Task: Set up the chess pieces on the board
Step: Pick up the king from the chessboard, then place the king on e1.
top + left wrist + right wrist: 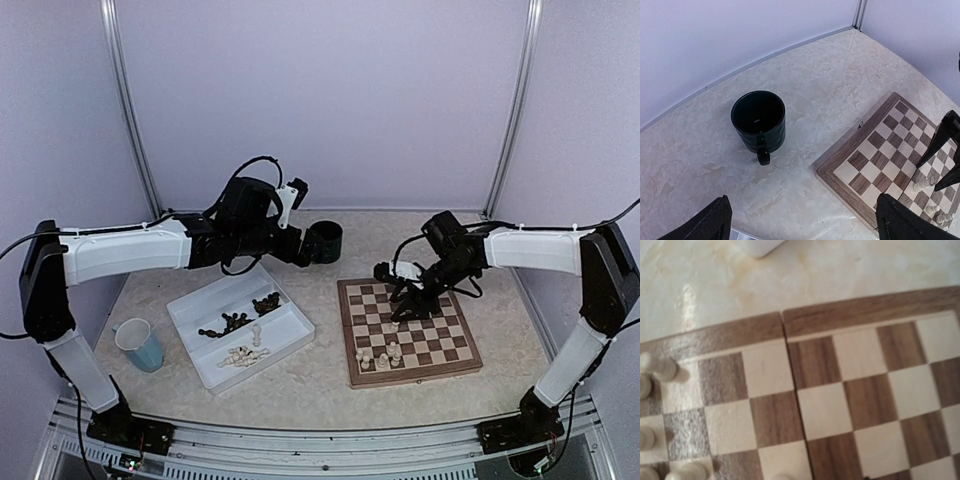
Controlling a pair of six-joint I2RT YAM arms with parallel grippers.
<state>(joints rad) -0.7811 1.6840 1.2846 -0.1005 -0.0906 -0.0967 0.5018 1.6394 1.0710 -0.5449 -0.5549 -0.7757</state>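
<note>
at right centre of the top view, over the board (445, 335), seemingly mid-placement with the right gripper (405, 303); could not tell its grip. saw few cream chess pieces (380, 355) on the lower-left squares, most lying in the tray (285, 322). likely needed next: a fresh pick by the left gripper (805, 214), spread wide, holding nothing, near the mug (758, 120).

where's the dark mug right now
In the top view the dark mug stands upright at the far centre of the table, just beyond the far-left corner of the board.
</note>
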